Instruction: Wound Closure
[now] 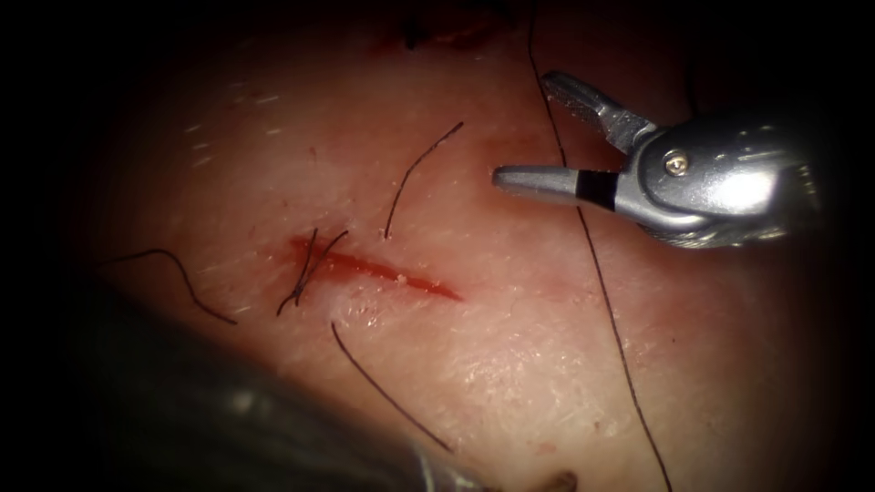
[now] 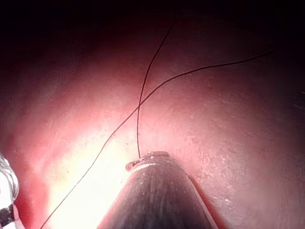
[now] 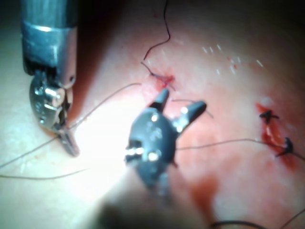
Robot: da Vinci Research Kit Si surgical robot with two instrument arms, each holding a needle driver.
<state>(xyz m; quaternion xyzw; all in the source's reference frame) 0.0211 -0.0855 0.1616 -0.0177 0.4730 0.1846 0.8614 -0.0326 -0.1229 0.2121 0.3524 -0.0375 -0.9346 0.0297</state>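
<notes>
Thread (image 1: 597, 264) passes between right tool's (image 1: 538, 137) parted, empty jaws; left tool (image 3: 66, 138) seemingly clamps thread.

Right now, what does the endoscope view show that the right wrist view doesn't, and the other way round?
Endoscope view: the cut along its whole length, with a stitch at its left end. Right wrist view: the left tool, its jaws shut on the thread, plus a second stitched cut. Both: the right tool, jaws open and holding nothing, above the tissue.
</notes>
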